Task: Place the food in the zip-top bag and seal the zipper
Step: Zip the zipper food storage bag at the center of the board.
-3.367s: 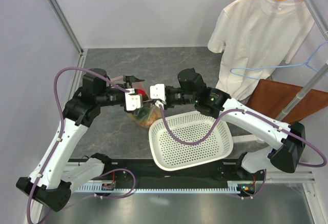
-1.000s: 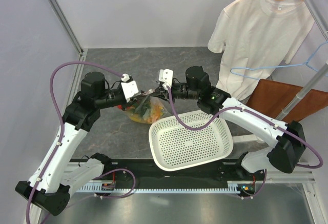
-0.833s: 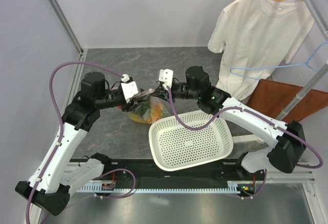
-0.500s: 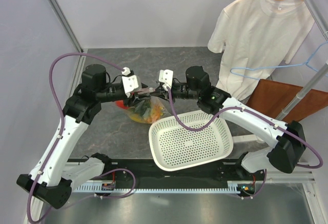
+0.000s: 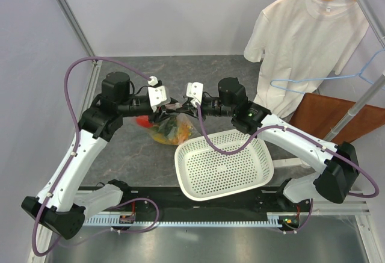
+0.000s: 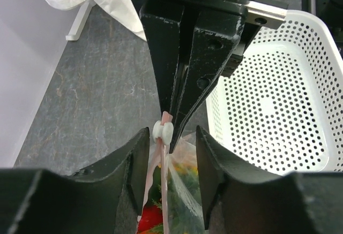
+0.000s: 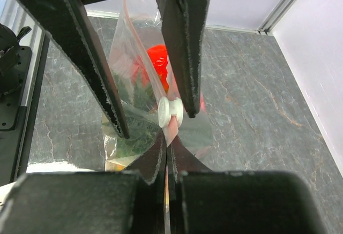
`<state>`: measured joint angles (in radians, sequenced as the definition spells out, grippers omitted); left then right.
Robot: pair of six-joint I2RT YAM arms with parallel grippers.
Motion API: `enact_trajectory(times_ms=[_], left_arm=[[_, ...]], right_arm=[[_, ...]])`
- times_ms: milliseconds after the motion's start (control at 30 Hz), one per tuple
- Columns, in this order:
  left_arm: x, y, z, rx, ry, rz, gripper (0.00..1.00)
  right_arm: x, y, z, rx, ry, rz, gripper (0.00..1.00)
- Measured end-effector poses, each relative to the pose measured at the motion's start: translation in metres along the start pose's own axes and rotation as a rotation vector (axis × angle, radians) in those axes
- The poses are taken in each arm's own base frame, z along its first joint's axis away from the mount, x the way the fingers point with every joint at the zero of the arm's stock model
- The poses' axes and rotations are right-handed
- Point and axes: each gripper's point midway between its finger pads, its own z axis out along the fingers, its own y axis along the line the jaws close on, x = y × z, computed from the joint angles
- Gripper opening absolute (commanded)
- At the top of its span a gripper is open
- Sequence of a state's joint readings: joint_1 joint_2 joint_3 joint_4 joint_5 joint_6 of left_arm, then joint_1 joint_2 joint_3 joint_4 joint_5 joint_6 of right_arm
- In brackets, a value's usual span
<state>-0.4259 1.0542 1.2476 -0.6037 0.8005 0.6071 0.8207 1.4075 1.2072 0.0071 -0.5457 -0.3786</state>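
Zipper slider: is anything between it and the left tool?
Nothing visible does. The white slider sits on the pink zipper between the open fingers of the left tool; the right tool pinches the zipper just beyond it.

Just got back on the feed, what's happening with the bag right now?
Both arms meet at the mouth of the zip-top bag, which has the food inside, beside the white basket. The right pincer is shut on the zipper next to its white slider; the left pincer straddles the strip there, jaws apart. How much is sealed I can't tell.
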Motion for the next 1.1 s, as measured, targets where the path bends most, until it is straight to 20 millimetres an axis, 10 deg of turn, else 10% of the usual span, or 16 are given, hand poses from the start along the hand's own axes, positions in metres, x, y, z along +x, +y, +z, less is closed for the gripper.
enact_trajectory(times_ms=[333,1100], left_arm=[[-0.001,-0.001,0.002,0.010,-0.002,0.014,0.16],[0.022,0.016,-0.015,-0.075,0.110,0.084,0.09]], right_arm=[[0.001,0.000,0.000,0.000,0.003,-0.002,0.00],[-0.001,-0.001,-0.011,0.029,0.006,-0.043,0.00]])
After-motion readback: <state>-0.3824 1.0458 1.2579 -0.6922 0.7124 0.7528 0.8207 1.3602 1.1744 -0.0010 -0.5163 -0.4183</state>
